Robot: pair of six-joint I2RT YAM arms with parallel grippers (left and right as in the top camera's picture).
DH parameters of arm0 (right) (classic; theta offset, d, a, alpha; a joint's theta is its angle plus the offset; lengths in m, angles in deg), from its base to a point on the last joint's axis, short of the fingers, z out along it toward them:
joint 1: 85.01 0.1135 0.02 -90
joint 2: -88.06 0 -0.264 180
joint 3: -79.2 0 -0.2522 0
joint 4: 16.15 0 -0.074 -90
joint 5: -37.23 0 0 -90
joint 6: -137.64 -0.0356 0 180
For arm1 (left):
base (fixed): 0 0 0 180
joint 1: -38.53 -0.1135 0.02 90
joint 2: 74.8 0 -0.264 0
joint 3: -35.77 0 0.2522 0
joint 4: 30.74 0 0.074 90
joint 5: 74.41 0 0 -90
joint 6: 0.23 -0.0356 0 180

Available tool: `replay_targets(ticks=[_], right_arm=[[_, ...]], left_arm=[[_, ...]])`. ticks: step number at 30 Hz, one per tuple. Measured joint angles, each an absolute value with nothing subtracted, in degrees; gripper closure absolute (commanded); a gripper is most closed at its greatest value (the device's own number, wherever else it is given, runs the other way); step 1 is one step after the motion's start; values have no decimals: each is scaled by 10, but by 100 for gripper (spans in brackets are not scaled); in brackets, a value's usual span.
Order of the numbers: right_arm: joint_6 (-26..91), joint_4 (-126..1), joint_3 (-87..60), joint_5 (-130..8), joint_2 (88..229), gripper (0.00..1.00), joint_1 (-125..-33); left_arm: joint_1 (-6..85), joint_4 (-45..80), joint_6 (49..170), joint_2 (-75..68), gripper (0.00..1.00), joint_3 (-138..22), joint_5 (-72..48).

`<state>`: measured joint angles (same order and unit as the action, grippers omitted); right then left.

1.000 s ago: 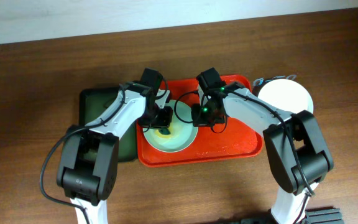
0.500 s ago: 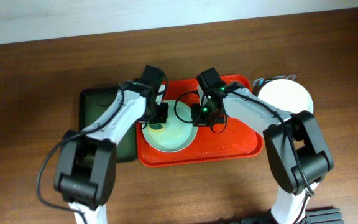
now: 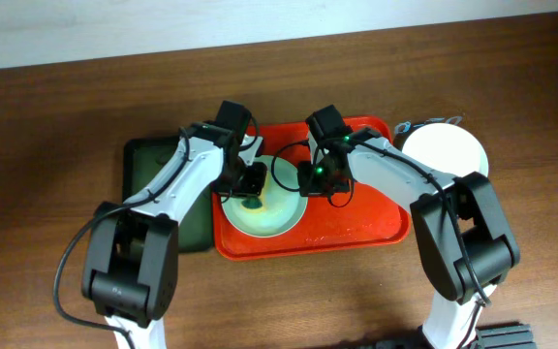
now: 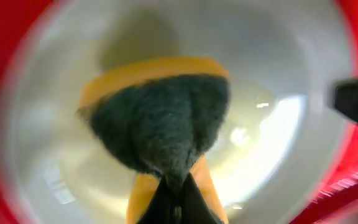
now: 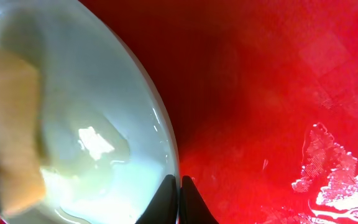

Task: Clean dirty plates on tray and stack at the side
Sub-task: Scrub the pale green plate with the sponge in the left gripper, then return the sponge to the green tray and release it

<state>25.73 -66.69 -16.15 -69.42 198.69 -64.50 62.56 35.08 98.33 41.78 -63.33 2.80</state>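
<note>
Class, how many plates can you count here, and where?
2. The pale green plate lies on the red tray, under the sponge; the white plate sits on the table beside the tray's right end. More may be stacked beneath.

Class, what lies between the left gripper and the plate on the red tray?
A yellow sponge with a dark scouring face, clamped by the left gripper, resting on the plate; the left wrist view shows it.
</note>
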Motion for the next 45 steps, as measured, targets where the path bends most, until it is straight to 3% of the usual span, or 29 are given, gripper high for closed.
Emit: replay_targets(ticks=[7, 18, 22, 29, 45], right_arm=[[257, -667, -161, -694, 1987, 96, -645], [258, -667, -161, -694, 1987, 96, -645], [258, -667, -161, -694, 1987, 96, -645], [257, -667, -161, -694, 1987, 96, -645], [257, -667, -161, -695, 1987, 96, -645]], left_arm=[[632, 325, 1003, 416, 100, -599, 99], [628, 321, 999, 398, 100, -611, -33], [578, 383, 999, 307, 100, -623, 40], [502, 436, 998, 297, 100, -617, 189], [459, 323, 951, 297, 100, -504, 217]])
